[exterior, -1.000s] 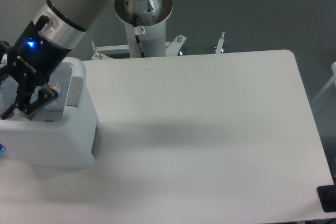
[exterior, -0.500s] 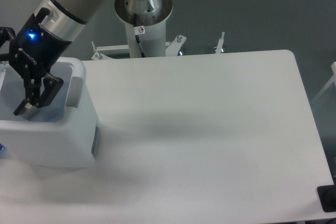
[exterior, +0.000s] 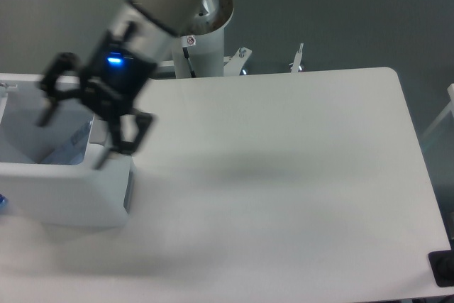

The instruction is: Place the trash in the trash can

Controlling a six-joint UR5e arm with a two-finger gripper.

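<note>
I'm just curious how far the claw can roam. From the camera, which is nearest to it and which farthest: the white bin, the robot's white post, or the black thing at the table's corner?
1. Bin: directly below the end effector, at the table's left edge.
2. Post: behind the table, up and to the right.
3. Black thing: far bottom-right corner.

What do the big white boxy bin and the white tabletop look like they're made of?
The big white boxy bin looks like molded plastic: smooth, slightly glossy walls with rounded corners and a faintly translucent rim. The white tabletop appears to be a matte laminate or painted board: flat, even, with only soft shadows and no sharp reflections. Neither material can be confirmed by sight.
</note>
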